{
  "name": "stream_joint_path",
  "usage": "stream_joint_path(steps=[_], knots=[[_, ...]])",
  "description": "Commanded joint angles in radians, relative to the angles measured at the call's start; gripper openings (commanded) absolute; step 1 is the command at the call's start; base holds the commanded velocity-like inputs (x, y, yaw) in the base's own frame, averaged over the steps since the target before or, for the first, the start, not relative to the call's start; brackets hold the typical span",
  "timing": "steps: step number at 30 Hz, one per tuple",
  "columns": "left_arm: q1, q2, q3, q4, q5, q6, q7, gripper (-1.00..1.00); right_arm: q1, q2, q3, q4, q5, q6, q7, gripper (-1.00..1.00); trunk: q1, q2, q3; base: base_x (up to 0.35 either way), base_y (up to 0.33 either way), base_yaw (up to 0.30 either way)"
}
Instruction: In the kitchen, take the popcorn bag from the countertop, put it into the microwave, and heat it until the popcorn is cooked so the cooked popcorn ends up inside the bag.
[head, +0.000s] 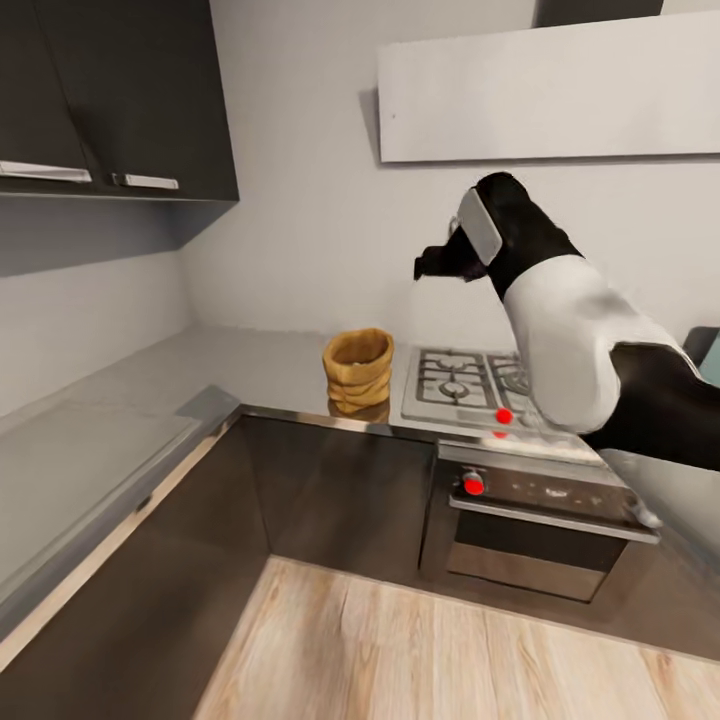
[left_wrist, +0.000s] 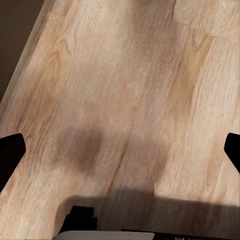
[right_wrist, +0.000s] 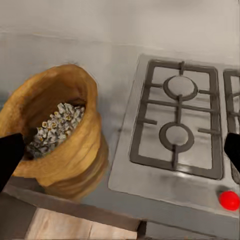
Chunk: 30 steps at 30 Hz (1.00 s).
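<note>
A: Grey desk (head: 250, 365), gas hob (head: 470, 385) at its right. Where is the popcorn bag (head: 358, 372)?

B: Upright just left of the hob, mouth up, popcorn (right_wrist: 55, 127) inside.

A: The right tool (head: 437, 262)?

B: Spread wide, empty, raised above the hob, forearm reaching leftward. The left tool (left_wrist: 120, 150) is wide over the wood floor (left_wrist: 120, 90).

- Right arm (head: 580, 345): glossy white shell, rounded, between black segments.
- Black wrist with a pale grey rounded plate (head: 480, 225) at its ten o'clock side.
- Right pincer (head: 436, 264): black, blunt fingers.
</note>
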Motion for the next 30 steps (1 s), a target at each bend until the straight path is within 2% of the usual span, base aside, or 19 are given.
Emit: stream_joint_path(steps=[1,3,5,7,9,11,14,15,16,19,22,30], knots=[[0.000,-0.001,0.003,0.000,-0.003,-0.004,0.000,1.00,-0.030,0.001,-0.075,0.022,-0.029,0.002,-0.097,1.00,0.001,0.000,-0.001,0.180,0.027,0.000],[0.003,-0.001,0.001,0.000,-0.007,-0.005,-0.001,1.00,-0.045,0.001,-0.163,0.035,-0.052,0.002,-0.213,1.00,0.001,0.000,-0.001,0.094,0.014,0.000],[0.005,-0.001,0.000,0.001,-0.009,-0.006,-0.001,1.00,-0.044,0.001,-0.255,0.047,-0.091,0.002,-0.297,1.00,0.001,0.000,-0.001,0.036,0.005,0.000],[0.006,-0.001,0.000,0.001,-0.010,-0.006,-0.002,1.00,-0.037,0.001,-0.289,0.071,-0.113,0.002,-0.339,1.00,0.001,0.000,-0.001,0.013,0.002,0.000],[0.006,-0.001,0.000,0.001,-0.009,-0.006,-0.001,1.00,-0.034,0.001,-0.305,0.104,-0.130,0.002,-0.372,1.00,0.001,0.000,-0.001,0.005,0.001,0.000],[0.007,-0.001,0.000,0.001,-0.010,-0.006,-0.002,1.00,-0.031,0.001,-0.313,0.143,-0.169,0.002,-0.389,1.00,0.001,0.000,-0.001,0.002,0.000,0.000],[0.006,-0.001,0.000,0.000,-0.010,-0.006,-0.002,1.00,-0.031,0.001,-0.317,0.220,-0.287,-0.063,-0.437,1.00,0.001,0.000,-0.001,0.000,0.000,0.000],[0.006,-0.001,0.000,0.001,-0.010,-0.006,-0.002,1.00,-0.031,0.001,-0.318,0.247,-0.330,-0.108,-0.481,1.00,0.001,0.000,-0.001,0.000,0.000,0.000],[0.006,-0.001,0.000,0.001,-0.011,-0.006,-0.002,1.00,-0.031,0.001,-0.318,0.279,-0.392,-0.179,-0.553,1.00,0.001,0.000,-0.001,0.000,0.000,0.000],[0.006,-0.001,0.000,0.001,-0.011,-0.006,-0.002,1.00,-0.032,0.001,-0.319,0.330,-0.473,-0.272,-0.633,1.00,0.001,0.000,-0.001,0.000,0.000,0.000],[0.006,-0.001,0.000,0.001,-0.011,-0.006,-0.002,1.00,-0.033,0.001,-0.320,0.351,-0.493,-0.292,-0.598,1.00,0.001,0.000,-0.001,0.000,0.000,0.000],[0.007,-0.005,0.000,0.001,-0.010,-0.006,-0.002,1.00,-0.031,0.001,-0.320,0.361,-0.497,-0.291,-0.470,1.00,0.001,0.000,-0.001,0.000,0.000,0.000]])
